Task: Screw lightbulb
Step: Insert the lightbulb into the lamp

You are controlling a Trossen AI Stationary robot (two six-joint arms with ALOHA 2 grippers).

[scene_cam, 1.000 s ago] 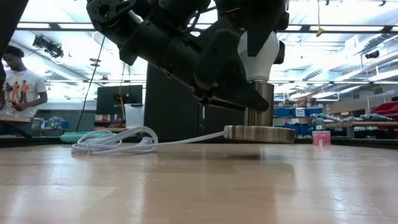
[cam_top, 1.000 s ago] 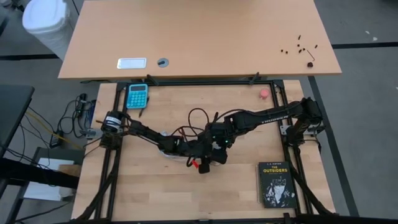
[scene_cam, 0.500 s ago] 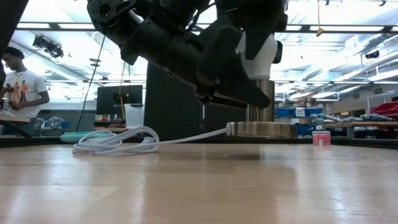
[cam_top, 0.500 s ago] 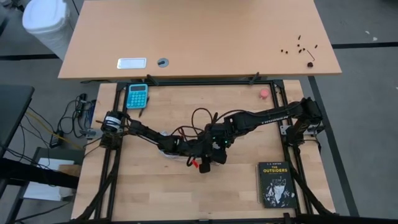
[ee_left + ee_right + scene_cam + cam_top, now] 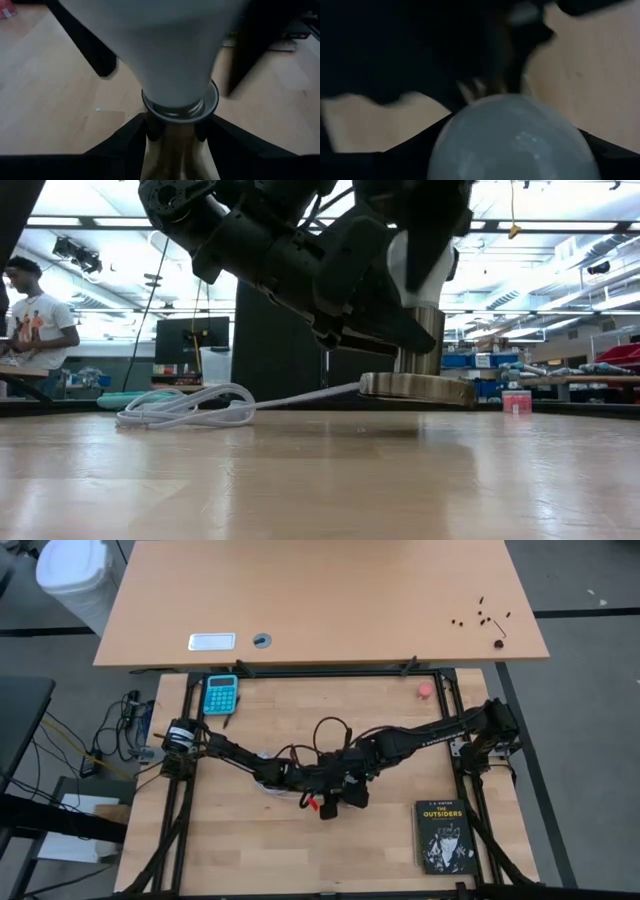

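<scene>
The right claw (image 5: 425,255), clamped on the lightbulb (image 5: 420,275), has rotated since a moment ago. The left claw (image 5: 175,132) below grips the socket (image 5: 417,388). Threading looks underway.

The two pincers meet mid-desk (image 5: 250,860), the right pincer (image 5: 345,780) above the lightbulb (image 5: 420,270), which stands in the socket (image 5: 418,388). The book (image 5: 444,836) lies to their right, the calculator (image 5: 221,693) behind-left.
</scene>
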